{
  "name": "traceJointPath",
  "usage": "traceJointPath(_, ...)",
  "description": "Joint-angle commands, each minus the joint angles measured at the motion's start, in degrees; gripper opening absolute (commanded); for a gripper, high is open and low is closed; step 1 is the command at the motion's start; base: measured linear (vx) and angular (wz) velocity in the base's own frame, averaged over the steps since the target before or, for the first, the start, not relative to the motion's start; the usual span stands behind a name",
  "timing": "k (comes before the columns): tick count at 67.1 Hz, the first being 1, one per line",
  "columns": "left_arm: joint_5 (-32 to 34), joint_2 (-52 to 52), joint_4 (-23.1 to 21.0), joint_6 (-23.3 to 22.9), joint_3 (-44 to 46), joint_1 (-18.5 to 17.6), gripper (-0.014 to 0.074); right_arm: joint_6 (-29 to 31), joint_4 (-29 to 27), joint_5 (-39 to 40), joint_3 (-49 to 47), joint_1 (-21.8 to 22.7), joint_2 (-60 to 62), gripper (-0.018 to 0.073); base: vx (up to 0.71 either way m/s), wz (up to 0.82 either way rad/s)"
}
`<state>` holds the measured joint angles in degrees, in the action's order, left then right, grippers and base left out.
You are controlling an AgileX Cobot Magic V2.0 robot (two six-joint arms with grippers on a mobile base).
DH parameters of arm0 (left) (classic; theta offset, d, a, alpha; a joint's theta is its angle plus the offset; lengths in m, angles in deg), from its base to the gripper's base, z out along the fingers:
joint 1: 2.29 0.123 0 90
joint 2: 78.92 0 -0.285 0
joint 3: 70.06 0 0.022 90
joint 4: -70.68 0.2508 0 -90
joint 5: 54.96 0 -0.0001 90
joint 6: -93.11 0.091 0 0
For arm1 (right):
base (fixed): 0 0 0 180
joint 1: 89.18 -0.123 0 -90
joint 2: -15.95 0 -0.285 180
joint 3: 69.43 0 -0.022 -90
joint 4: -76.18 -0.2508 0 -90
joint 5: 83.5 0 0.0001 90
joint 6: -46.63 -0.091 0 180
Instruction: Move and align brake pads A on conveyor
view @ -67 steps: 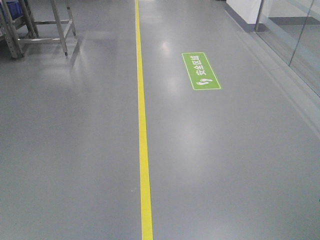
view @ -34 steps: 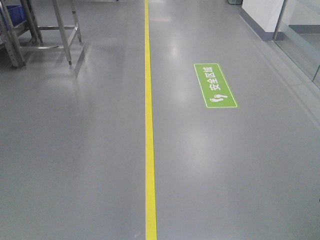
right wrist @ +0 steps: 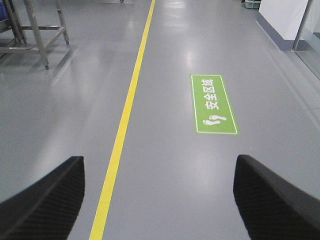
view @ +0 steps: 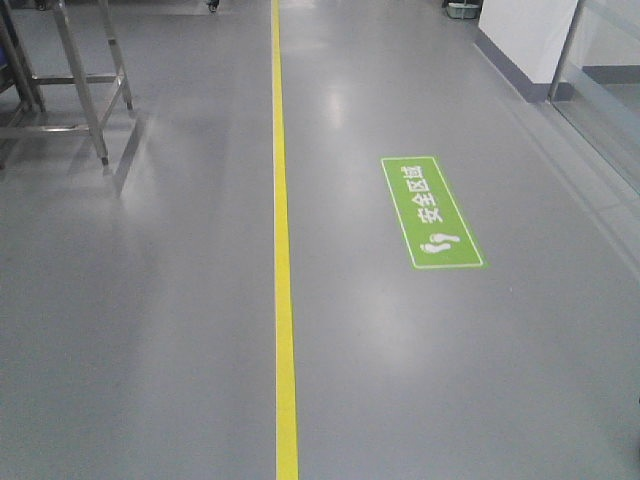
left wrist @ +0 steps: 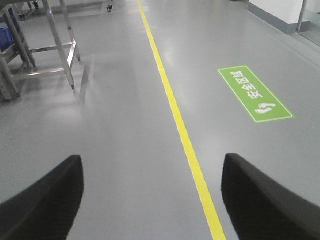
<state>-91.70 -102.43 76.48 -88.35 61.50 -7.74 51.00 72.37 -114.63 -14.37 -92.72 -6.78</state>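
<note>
We see the whole front view shift. The green floor sign (view: 432, 212) now sits lower in the frame and looks bigger than a second ago. It is also further right than it was at first. The yellow line (view: 283, 300) swings: half a second ago it stood nearer the middle, and now it lies back to the left. The steel rack (view: 88, 80) slides left and its near foot drops lower in the frame. More of the white wall (view: 520, 25) shows at upper right. A caster (view: 213, 6) comes in at the top edge.
</note>
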Motion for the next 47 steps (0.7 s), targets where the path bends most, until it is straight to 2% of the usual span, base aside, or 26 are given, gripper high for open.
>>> traceJointPath(1,4.44,-0.46,0.09,-0.66,1.14,0.03,0.0535,0.05,-0.17,4.43,-1.48,0.04,-0.42,0.0576,0.69,-0.04)
traceJointPath(47,4.43,-0.46,0.08,-0.66,1.14,0.03,0.0535,0.05,-0.39,4.41,-1.48,0.04,-0.42,0.0576,0.75,0.03)
